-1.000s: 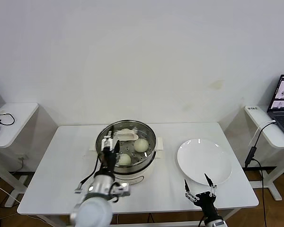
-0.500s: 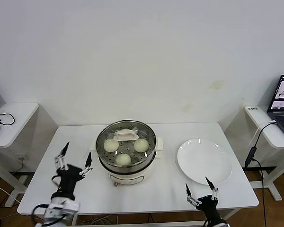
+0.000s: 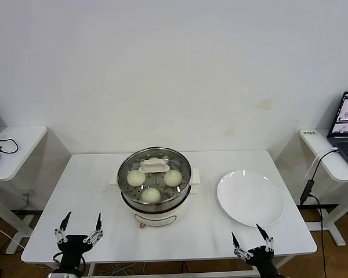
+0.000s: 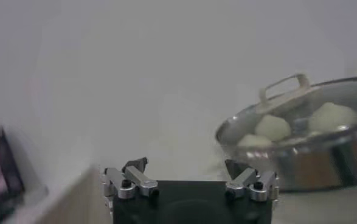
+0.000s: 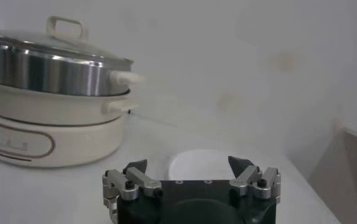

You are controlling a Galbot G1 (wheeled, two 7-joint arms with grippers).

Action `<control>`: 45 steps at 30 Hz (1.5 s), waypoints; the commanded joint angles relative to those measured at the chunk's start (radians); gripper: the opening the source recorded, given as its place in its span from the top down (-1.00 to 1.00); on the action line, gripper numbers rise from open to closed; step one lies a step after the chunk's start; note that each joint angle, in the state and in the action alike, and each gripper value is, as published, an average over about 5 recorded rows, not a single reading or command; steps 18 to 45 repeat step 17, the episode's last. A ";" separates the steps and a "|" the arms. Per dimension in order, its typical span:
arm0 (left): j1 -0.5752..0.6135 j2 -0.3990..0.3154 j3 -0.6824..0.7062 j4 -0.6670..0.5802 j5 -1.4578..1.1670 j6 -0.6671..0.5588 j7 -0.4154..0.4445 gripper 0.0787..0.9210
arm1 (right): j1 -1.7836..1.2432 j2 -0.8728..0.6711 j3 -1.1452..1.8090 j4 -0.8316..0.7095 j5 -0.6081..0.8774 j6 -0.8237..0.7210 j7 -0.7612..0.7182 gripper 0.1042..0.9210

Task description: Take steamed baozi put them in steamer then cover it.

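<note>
At frame centre, baozi [image 3: 151, 194] sealed under lid [image 3: 154, 167] in steamer [image 3: 155, 188] — done, hence left tool [image 3: 79, 230] still drawing back and right tool [image 3: 252, 242] parked low, both spread, empty.

The round stainless-steel steamer [image 3: 155, 188] was shiny silver on a cream-white base trimmed with a thin reddish line, which was perhaps brown. Its clear glass lid [image 3: 154, 168] carried a cream handle. The smooth dough buns [image 3: 151, 195] were cream-white. The flat round plate [image 3: 250, 197] and the rectangular table [image 3: 87, 191] were plain white.
</note>
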 commanded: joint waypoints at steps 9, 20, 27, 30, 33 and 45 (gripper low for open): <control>0.094 -0.043 -0.034 0.028 -0.118 -0.090 -0.012 -0.77 | -0.030 -0.020 -0.036 0.041 0.040 -0.062 0.034 -0.76; 0.104 -0.047 -0.031 0.034 -0.097 -0.096 0.007 -0.77 | -0.029 -0.017 -0.043 0.041 0.041 -0.047 0.031 -0.76; 0.104 -0.047 -0.031 0.034 -0.097 -0.096 0.007 -0.77 | -0.029 -0.017 -0.043 0.041 0.041 -0.047 0.031 -0.76; 0.104 -0.047 -0.031 0.034 -0.097 -0.096 0.007 -0.77 | -0.029 -0.017 -0.043 0.041 0.041 -0.047 0.031 -0.76; 0.104 -0.047 -0.031 0.034 -0.097 -0.096 0.007 -0.77 | -0.029 -0.017 -0.043 0.041 0.041 -0.047 0.031 -0.76; 0.104 -0.047 -0.031 0.034 -0.097 -0.096 0.007 -0.77 | -0.029 -0.017 -0.043 0.041 0.041 -0.047 0.031 -0.76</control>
